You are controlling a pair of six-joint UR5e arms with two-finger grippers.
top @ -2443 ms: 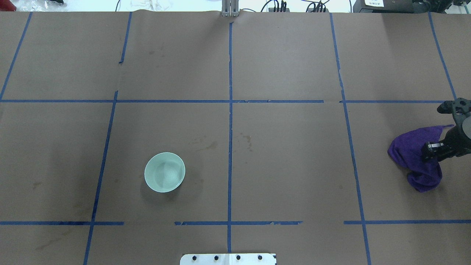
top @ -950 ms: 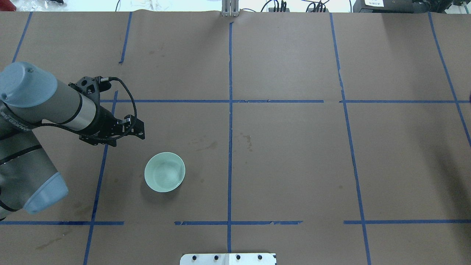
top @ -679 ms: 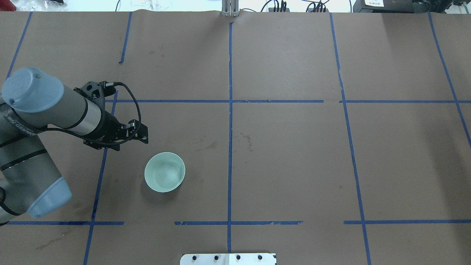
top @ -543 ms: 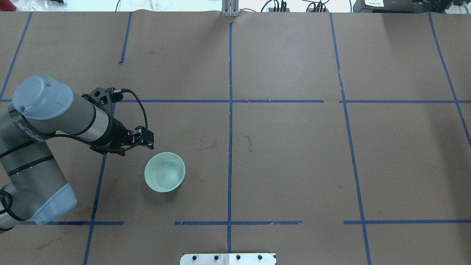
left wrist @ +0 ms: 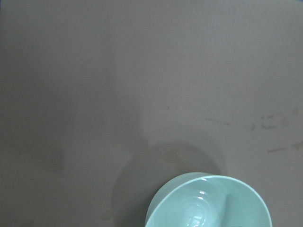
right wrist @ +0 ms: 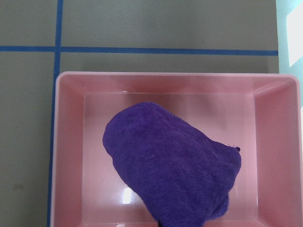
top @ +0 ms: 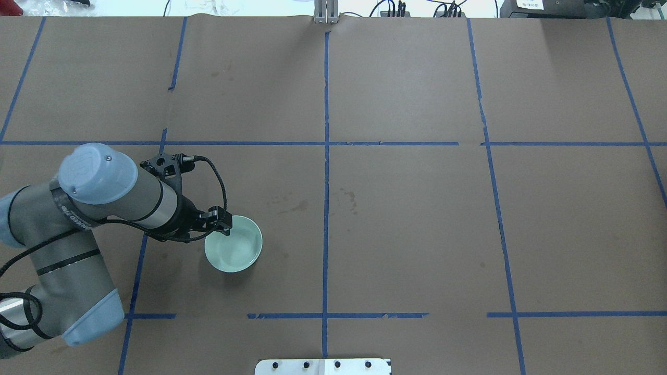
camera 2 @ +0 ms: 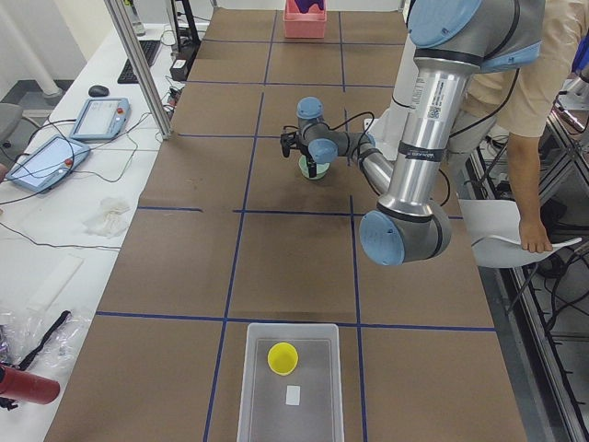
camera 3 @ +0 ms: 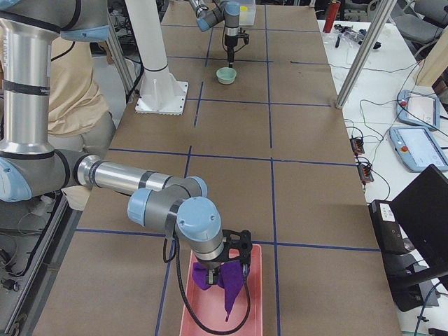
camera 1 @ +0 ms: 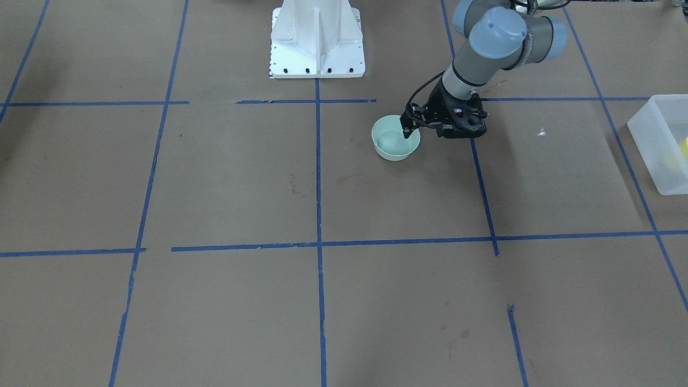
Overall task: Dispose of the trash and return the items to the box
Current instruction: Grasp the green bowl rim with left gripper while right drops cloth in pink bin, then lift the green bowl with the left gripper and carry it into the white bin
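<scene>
The pale mint-green bowl (top: 237, 249) stands upright on the brown paper, left of centre; it also shows in the front view (camera 1: 394, 142) and the left wrist view (left wrist: 208, 203). My left gripper (top: 221, 221) is open at the bowl's far-left rim, one finger over its inside (camera 1: 409, 130). The frosted box (camera 2: 243, 405) at the table's left end holds the yellow cup (camera 2: 282, 357). My right gripper (camera 3: 227, 271) is shut on a purple cloth (right wrist: 170, 165) hanging over a pink tray (right wrist: 71, 142) at the table's right end.
The robot's white base mount (camera 1: 317, 40) stands at the near middle edge. A small white scrap (camera 2: 293, 395) lies in the box. A person (camera 2: 543, 83) and a white chair (camera 2: 506, 244) are beside the table. Blue tape lines cross the brown paper.
My left arm came in from the left and moved down to the bowl's rim. My right arm carried the purple cloth out of the overhead view to the right.
</scene>
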